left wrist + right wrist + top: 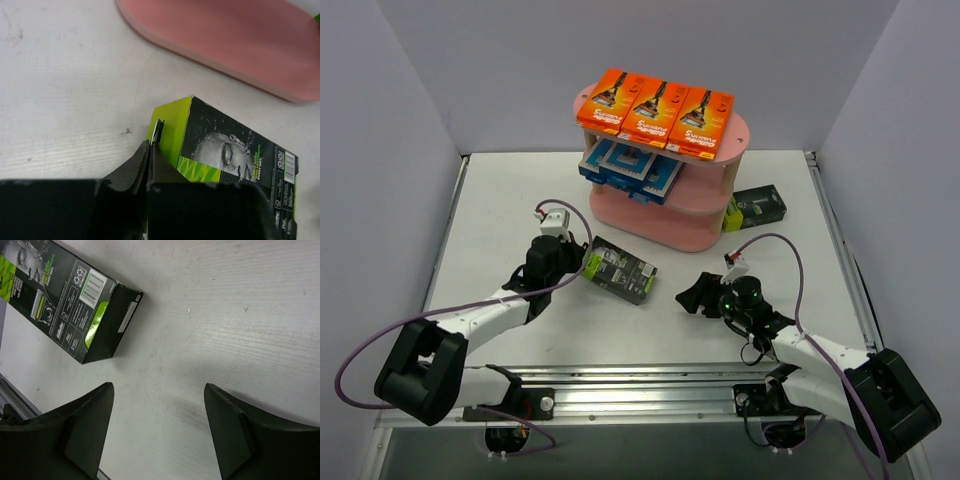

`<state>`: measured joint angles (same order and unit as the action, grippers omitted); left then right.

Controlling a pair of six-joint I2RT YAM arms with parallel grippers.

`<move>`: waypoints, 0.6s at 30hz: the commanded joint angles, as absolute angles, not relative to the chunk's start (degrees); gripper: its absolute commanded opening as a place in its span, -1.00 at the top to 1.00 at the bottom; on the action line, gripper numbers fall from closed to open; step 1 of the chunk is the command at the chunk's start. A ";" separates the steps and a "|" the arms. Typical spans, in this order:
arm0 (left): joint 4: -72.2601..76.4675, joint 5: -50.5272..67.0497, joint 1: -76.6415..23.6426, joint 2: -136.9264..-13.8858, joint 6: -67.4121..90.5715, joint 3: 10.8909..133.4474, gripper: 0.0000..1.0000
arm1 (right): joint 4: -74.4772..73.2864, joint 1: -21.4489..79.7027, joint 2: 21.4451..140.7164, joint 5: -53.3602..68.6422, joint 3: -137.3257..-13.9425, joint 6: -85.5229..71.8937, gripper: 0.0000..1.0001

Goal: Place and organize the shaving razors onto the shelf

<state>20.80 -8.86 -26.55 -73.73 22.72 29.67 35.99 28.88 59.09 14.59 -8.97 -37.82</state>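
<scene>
One flat black razor pack (623,268), lime-green end

Three orange packs (654,112), three blue packs (632,168), two black packs (623,269), one shelf (665,228).

Orange packs (655,112), blue-white packs (632,168), black-lime pack (620,268), pink shelf (660,225).

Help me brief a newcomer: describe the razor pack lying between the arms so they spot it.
Find the pink shelf at the back; in front of it lies a black-and-lime pack, its green end by the left pincer. Its twin sits right of the shelf; the rest are shelved.
</scene>
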 commanded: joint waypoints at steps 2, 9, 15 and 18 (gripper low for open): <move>31.72 -11.07 -26.63 -74.79 21.10 35.94 0.95 | 38.93 27.86 60.55 16.78 -9.41 -37.00 -0.37; 38.39 -13.71 -26.46 -79.27 23.81 36.30 0.95 | 39.90 27.25 61.26 17.31 -9.23 -36.91 -0.37; 45.96 -14.41 -26.37 -83.93 24.44 36.04 0.95 | 40.52 26.72 62.05 18.02 -9.32 -36.65 -0.37; 48.15 -13.98 -26.37 -85.43 23.21 36.47 0.95 | 40.87 26.54 62.49 18.19 -9.23 -36.65 -0.37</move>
<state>37.08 -13.15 -26.52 -85.06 23.53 34.00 38.24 27.11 62.08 17.21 -8.97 -37.54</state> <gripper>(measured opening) 0.033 0.684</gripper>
